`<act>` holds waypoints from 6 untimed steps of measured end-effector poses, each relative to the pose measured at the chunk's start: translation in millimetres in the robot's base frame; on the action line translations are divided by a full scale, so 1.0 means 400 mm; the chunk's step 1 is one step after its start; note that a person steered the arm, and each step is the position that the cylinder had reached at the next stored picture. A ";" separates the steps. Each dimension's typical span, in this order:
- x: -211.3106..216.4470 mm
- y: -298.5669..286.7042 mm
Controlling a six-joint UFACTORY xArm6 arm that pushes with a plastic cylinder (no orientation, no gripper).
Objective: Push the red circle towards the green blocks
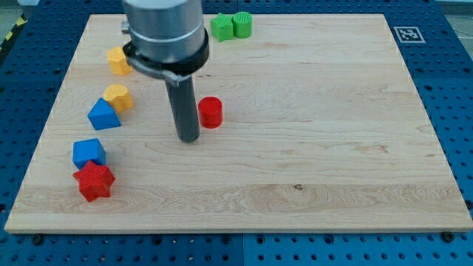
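The red circle (211, 112) stands on the wooden board a little left of the view's middle. My tip (189, 138) rests on the board just to the circle's lower left, close to it; I cannot tell whether they touch. Two green blocks sit side by side at the view's top: a green star-like block (221, 26) and a green round block (242, 24). They lie well above the red circle, slightly to its right.
Along the view's left are a yellow block (118, 60), a yellow heart-like block (118, 97), a blue triangle (103, 115), a blue cube (89, 153) and a red star (94, 182). The arm's grey body (164, 33) hangs over the upper left.
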State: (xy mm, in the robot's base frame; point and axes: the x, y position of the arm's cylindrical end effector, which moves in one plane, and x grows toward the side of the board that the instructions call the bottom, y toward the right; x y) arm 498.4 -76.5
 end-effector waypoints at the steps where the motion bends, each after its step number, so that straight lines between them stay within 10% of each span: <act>1: -0.030 0.049; 3: -0.267 0.055; 6: -0.277 0.089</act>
